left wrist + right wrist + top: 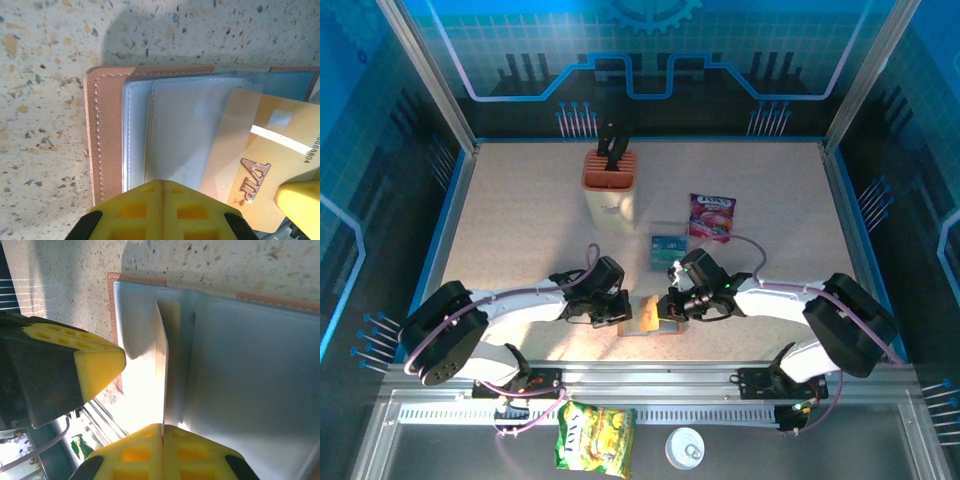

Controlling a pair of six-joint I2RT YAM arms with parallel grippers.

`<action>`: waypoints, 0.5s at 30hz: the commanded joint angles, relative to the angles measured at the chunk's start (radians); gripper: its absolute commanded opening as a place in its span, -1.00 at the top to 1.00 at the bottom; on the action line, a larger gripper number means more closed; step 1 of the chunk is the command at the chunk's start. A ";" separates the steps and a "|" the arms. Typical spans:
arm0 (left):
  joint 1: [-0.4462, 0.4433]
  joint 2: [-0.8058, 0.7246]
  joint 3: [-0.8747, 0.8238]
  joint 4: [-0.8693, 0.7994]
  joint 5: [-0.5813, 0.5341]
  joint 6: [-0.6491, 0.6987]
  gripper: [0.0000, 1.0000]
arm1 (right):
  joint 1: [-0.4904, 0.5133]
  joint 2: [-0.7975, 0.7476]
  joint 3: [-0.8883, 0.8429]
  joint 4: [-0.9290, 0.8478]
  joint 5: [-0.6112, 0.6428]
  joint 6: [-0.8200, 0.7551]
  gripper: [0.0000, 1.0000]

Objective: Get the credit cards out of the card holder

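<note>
Left wrist view: card holder (107, 140) lies open, near-centre on surface (40, 75), under clenched left claw (162, 200). Gold card (270, 145) is gripped by right claw (162, 432); it should be drawn straight, holder pinned.

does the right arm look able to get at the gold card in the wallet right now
Likely yes: the right gripper is shut on the gold card, which sticks partway out of the card holder, while the left gripper, shut, rests on the holder's edge.
</note>
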 commanded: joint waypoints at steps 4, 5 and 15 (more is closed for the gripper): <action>-0.005 -0.035 -0.015 0.008 -0.014 -0.019 0.82 | -0.020 -0.072 0.040 -0.191 0.035 -0.101 0.95; -0.005 -0.035 -0.011 0.006 -0.015 -0.019 0.81 | -0.023 -0.081 0.053 -0.222 0.045 -0.118 0.96; -0.003 -0.075 0.004 -0.014 -0.043 -0.014 0.69 | -0.061 -0.111 0.235 -0.557 0.133 -0.400 1.00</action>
